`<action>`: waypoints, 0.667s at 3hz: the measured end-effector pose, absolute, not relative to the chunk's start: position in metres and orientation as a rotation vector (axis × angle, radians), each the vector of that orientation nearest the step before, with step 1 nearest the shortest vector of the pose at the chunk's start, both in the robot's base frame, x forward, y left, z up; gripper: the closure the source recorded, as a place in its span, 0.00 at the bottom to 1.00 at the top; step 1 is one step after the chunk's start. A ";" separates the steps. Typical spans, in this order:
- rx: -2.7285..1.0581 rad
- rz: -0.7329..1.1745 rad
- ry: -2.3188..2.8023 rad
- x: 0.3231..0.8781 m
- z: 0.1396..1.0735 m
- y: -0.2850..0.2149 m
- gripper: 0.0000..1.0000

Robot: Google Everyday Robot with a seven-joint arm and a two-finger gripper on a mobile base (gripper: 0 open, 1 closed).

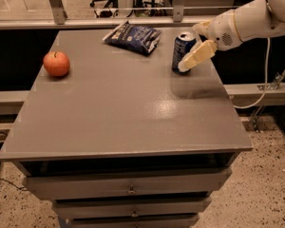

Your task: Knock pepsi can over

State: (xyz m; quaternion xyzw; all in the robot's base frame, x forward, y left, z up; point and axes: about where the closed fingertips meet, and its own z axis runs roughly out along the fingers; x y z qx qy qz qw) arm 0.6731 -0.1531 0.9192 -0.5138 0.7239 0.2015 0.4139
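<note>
Speckled flooring surrounds a grey counter that fills most of the view. Shallow drawers sit stacked under its top, and a metal rail runs along the far side behind it.

The pepsi can stands upright near the far right corner of the counter, with its silver top facing up and its dark-blue side towards the camera. A white robot arm reaches in from the upper right. Its cream-coloured end effector slants down and to the left across the can's right side, with its tip low, close to the can's base. It lies against or just beside the can, and actual contact cannot be confirmed. Whether the end effector is spread or pressed together cannot be told from this angle.

A flat dark-blue snack bag lies crinkled on the far edge of the counter, left of the can and apart from it. A red apple sits well away on the left side, close to that edge. The end effector casts a soft shadow on the counter just in front of the can. A thin pale cable hangs from the arm towards the floor, to the right of the counter.
</note>
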 end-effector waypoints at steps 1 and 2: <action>-1.275 0.641 1.777 0.674 0.908 -0.140 0.00; -1.278 0.720 1.753 0.667 0.901 -0.130 0.00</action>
